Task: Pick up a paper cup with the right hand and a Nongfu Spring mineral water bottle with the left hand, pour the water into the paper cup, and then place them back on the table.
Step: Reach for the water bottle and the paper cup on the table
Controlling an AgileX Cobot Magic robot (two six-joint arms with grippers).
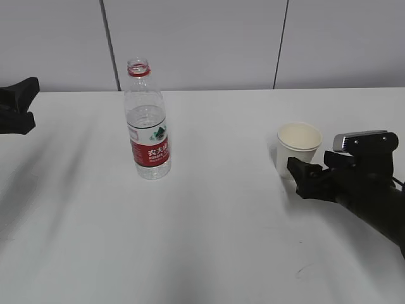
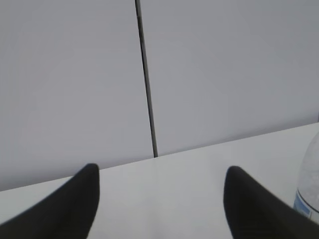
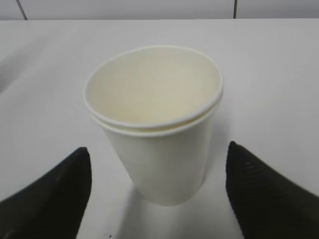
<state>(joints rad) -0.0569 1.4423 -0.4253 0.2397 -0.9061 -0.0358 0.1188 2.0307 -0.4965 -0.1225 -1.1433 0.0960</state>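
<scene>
On the right side of the table (image 1: 209,240), your right hand (image 1: 302,178) sits low with its fingers spread wide and holding nothing, and the paper cup (image 1: 297,147) stands upright straight ahead of it, just beyond the fingertips and centred on the gap in the right wrist view. The cup's axis is vertical, so a level push forward should bring the fingers to either side of its wall. It looks like two cups nested, judging by the doubled rim. Your left hand (image 1: 16,106) is also open and empty at the far left edge, well apart from the Nongfu Spring mineral water bottle (image 1: 147,126), which stands upright and uncapped. Only a sliver of the bottle shows in the left wrist view.
</scene>
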